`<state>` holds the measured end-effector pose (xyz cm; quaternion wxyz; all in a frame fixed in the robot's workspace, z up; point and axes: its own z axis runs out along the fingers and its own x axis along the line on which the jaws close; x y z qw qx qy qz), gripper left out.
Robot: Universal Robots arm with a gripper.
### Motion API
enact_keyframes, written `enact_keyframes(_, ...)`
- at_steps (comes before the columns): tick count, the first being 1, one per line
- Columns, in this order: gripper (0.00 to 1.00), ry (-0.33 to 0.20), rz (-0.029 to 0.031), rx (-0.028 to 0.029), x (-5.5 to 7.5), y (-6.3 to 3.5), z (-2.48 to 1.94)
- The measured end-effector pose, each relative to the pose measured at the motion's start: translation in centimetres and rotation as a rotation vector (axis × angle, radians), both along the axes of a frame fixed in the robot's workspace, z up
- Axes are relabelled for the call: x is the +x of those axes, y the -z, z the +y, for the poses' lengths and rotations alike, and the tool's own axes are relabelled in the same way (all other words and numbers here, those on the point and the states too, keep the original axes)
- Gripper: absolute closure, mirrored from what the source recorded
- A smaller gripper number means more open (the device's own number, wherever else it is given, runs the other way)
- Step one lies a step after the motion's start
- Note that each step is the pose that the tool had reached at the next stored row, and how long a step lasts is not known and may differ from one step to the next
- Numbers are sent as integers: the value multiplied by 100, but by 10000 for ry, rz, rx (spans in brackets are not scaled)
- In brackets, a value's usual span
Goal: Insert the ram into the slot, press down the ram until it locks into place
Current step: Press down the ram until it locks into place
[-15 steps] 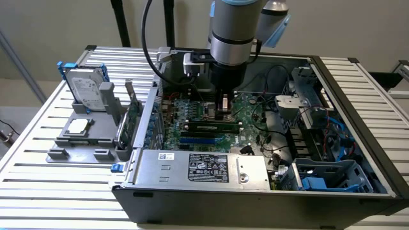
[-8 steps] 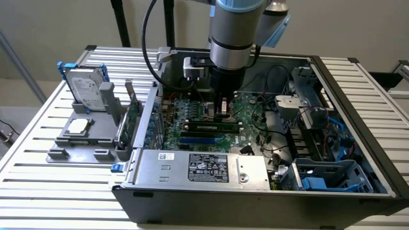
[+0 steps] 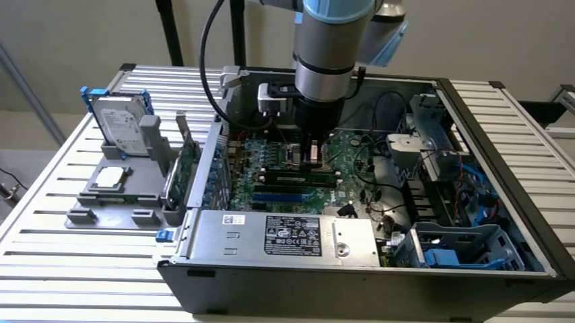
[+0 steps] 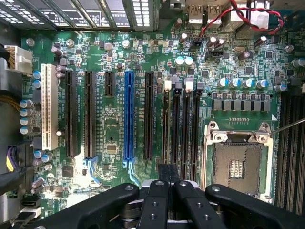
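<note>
The ram [image 3: 297,178], a long green stick with a pale label, stands on edge in a black slot on the motherboard, low among the parallel sockets. My gripper [image 3: 312,160] hangs straight down just above its top edge; I cannot tell whether it touches. In the wrist view the gripper [image 4: 167,172] has its dark fingertips pressed together, shut, over the near end of the black memory slots [image 4: 167,129]. The ram's own edge is not distinct there.
A blue slot [image 4: 128,114], a white slot [image 4: 47,107] and the silver CPU socket [image 4: 238,164] flank the memory sockets. The silver power supply [image 3: 287,235] and a blue drive cage [image 3: 458,249] crowd the case front. A grey fixture [image 3: 112,192] with a hard drive [image 3: 121,128] stands outside.
</note>
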<state>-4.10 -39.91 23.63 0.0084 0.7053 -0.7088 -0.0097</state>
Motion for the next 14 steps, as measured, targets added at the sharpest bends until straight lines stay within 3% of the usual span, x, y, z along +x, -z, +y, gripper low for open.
enact_keyframes(14, 89, 13, 2, -4, -1, 93, -1)
